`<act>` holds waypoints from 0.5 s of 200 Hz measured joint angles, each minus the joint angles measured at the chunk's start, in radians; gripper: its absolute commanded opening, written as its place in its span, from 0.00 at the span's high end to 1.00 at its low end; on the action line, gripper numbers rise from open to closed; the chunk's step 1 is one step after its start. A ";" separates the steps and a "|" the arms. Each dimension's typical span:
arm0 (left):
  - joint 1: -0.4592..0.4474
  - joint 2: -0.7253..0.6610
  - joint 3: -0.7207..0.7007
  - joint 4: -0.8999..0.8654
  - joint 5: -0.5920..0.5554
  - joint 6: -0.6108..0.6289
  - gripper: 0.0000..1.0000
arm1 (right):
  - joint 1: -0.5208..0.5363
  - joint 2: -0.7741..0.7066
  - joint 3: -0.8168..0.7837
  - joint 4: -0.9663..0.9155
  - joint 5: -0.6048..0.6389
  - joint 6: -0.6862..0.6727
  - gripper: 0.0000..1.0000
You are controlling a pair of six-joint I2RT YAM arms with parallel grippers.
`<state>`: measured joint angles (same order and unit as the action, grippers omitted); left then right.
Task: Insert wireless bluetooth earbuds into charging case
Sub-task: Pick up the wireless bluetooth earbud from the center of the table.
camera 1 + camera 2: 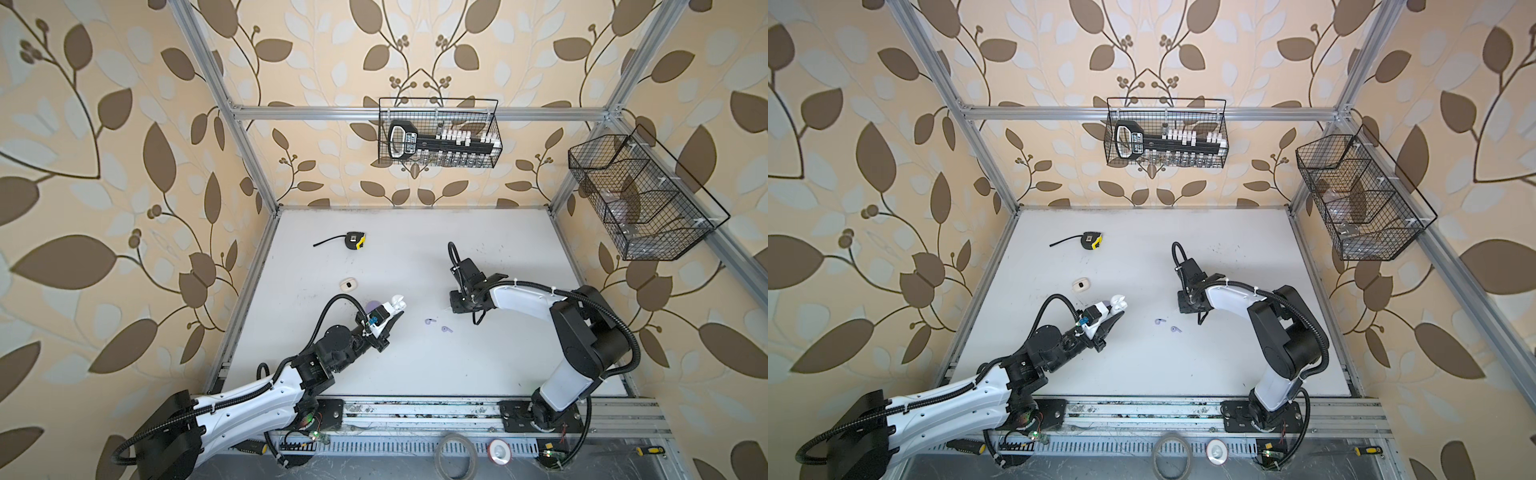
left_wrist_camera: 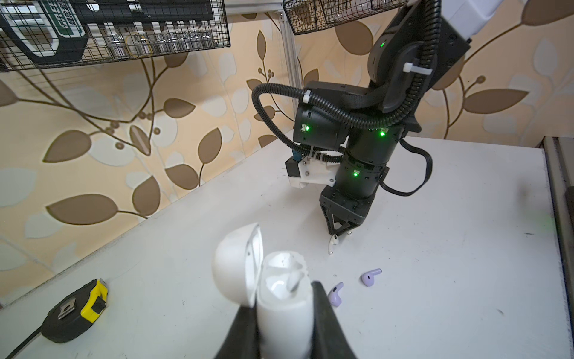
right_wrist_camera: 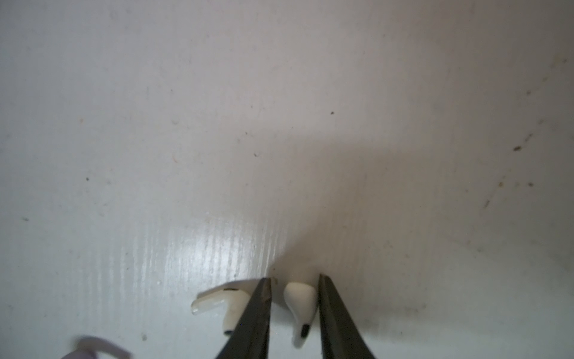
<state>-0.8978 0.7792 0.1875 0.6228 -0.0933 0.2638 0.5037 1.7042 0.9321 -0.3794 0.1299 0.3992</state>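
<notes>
Task incomplete: left end effector (image 2: 283, 306) pinches the open white case (image 2: 279, 329), right end effector (image 3: 293, 277), narrowly spread, straddles a white earbud (image 3: 301, 303) on the surface (image 2: 435, 295), and two lilac earbuds (image 2: 371, 276) lie loose between the arms.

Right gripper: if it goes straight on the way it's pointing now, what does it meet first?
Likely the table right below: the right gripper points down with a white earbud between its open jaws. A second earbud sits just outside one finger; clearance unclear.
</notes>
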 measured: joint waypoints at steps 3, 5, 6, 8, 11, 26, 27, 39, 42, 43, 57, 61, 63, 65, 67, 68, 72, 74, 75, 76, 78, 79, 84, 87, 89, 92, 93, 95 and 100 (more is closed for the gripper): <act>0.000 0.000 0.000 -0.001 0.000 0.000 1.00 | 0.000 0.000 0.000 0.000 0.000 0.000 0.72; 0.000 0.000 0.000 -0.001 0.000 0.000 1.00 | 0.000 0.000 0.000 0.000 0.000 0.000 0.72; 0.000 0.000 0.000 -0.002 0.000 0.000 1.00 | 0.000 0.000 0.000 0.000 0.000 0.000 0.72; 0.000 0.000 0.000 -0.002 0.000 0.000 1.00 | 0.000 0.000 0.000 0.000 0.001 0.000 0.72; 0.000 0.000 0.000 -0.002 0.000 0.000 1.00 | 0.001 0.000 0.000 0.000 0.001 0.000 0.72; 0.000 0.000 0.000 -0.002 0.000 0.000 1.00 | 0.001 0.000 0.000 0.000 0.001 0.000 0.73; 0.000 0.000 0.000 -0.002 0.000 0.000 1.00 | 0.001 0.000 0.000 0.000 0.001 0.000 0.73; 0.000 0.000 0.000 -0.002 0.005 0.000 1.00 | 0.001 0.000 0.000 -0.001 0.003 0.001 0.75; 0.000 0.000 0.000 -0.002 0.005 0.000 1.00 | 0.001 0.000 0.000 -0.002 0.004 0.000 0.75; 0.000 0.000 0.000 -0.002 0.005 0.000 1.00 | 0.001 0.000 0.000 -0.002 0.004 0.000 0.76; 0.000 0.000 0.000 -0.002 0.007 0.000 1.00 | 0.001 0.001 0.001 -0.003 0.006 -0.001 0.79; 0.000 0.000 0.000 -0.002 0.007 0.000 1.00 | 0.001 0.001 0.001 -0.003 0.008 0.001 0.80; 0.000 0.000 0.000 -0.002 0.007 0.000 1.00 | 0.001 0.001 0.001 -0.003 0.008 -0.001 0.81; 0.000 0.000 0.000 -0.002 0.007 0.000 1.00 | 0.001 0.002 0.002 -0.003 0.008 0.001 0.81; 0.000 0.000 0.000 -0.002 0.007 0.000 1.00 | 0.001 0.002 0.002 -0.003 0.009 0.002 0.81; 0.000 0.000 0.000 -0.002 0.007 0.000 1.00 | 0.001 0.002 0.002 -0.004 0.009 0.000 0.82; 0.000 0.000 0.000 -0.002 0.007 0.000 1.00 | 0.001 0.002 0.002 -0.004 0.009 0.001 0.82; 0.000 0.000 0.000 -0.002 0.007 0.000 1.00 | 0.001 0.002 0.002 -0.004 0.009 0.002 0.82; 0.000 0.000 0.000 -0.002 0.007 0.000 1.00 | 0.001 0.002 0.002 -0.004 0.009 0.000 0.82; 0.000 0.000 0.000 -0.002 0.007 0.000 1.00 | 0.001 0.002 0.002 -0.004 0.009 0.000 0.82; 0.000 0.000 0.000 -0.002 0.007 0.000 1.00 | 0.001 0.002 0.002 -0.004 0.009 0.000 0.82; 0.000 0.000 0.000 -0.002 0.007 0.000 1.00 | 0.001 0.002 0.002 -0.004 0.009 0.001 0.83; 0.000 0.000 0.000 -0.002 0.007 0.000 1.00 | 0.001 0.002 0.002 -0.004 0.009 0.000 0.83; 0.000 0.000 0.000 -0.002 0.007 0.000 1.00 | 0.001 0.002 0.002 -0.004 0.010 0.001 0.84; 0.000 0.000 0.000 -0.002 0.007 0.000 1.00 | 0.001 0.002 0.002 -0.004 0.010 0.000 0.84; 0.000 0.000 0.000 -0.002 0.007 0.000 1.00 | 0.001 0.002 0.002 -0.004 0.010 0.000 0.84; 0.000 0.000 0.000 -0.002 0.007 0.000 1.00 | 0.001 0.002 0.002 -0.004 0.010 0.001 0.84; 0.000 0.000 0.000 -0.002 0.007 0.000 1.00 | 0.001 0.002 0.002 -0.004 0.010 0.000 0.85; 0.000 0.000 0.000 -0.002 0.007 0.000 1.00 | 0.001 0.002 0.002 -0.004 0.011 0.001 0.85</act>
<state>-0.8978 0.7788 0.1871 0.6209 -0.0864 0.2634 0.5049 1.7058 0.9337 -0.3832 0.1413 0.4000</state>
